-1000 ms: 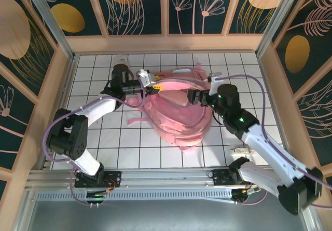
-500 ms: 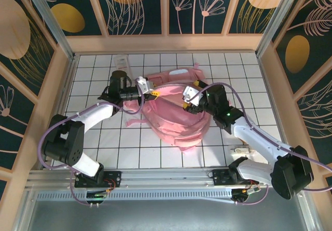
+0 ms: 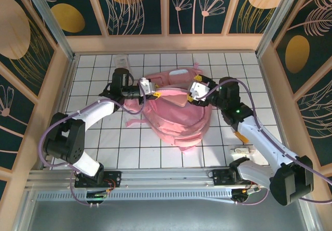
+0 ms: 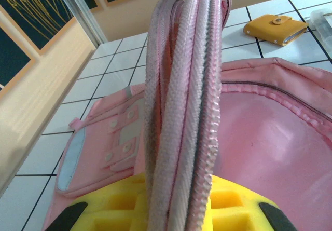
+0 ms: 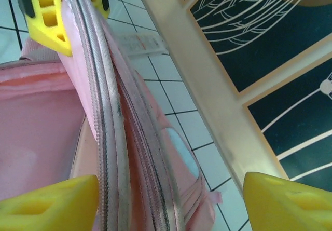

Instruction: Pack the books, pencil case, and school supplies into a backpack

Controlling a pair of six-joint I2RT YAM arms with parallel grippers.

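Note:
The pink backpack lies on the tiled table with its top open. My left gripper is shut on its raised zippered rim, which runs up from between the yellow fingers. My right gripper is open at the other end of that rim. Its fingertips stand wide apart with the rim between them. A small orange item lies on the tiles under my right arm. A clear packet lies at the far left. The books and the pencil case are hidden.
A small clear whitish item lies near the right arm's base. Wooden walls fence the table on three sides, close to the backpack's far edge. Pink straps trail left of the backpack.
My right arm swung in and its gripper reached the backpack's raised rim, jaws narrowing somewhat. My left gripper tightened on the rim and stayed about where it was.

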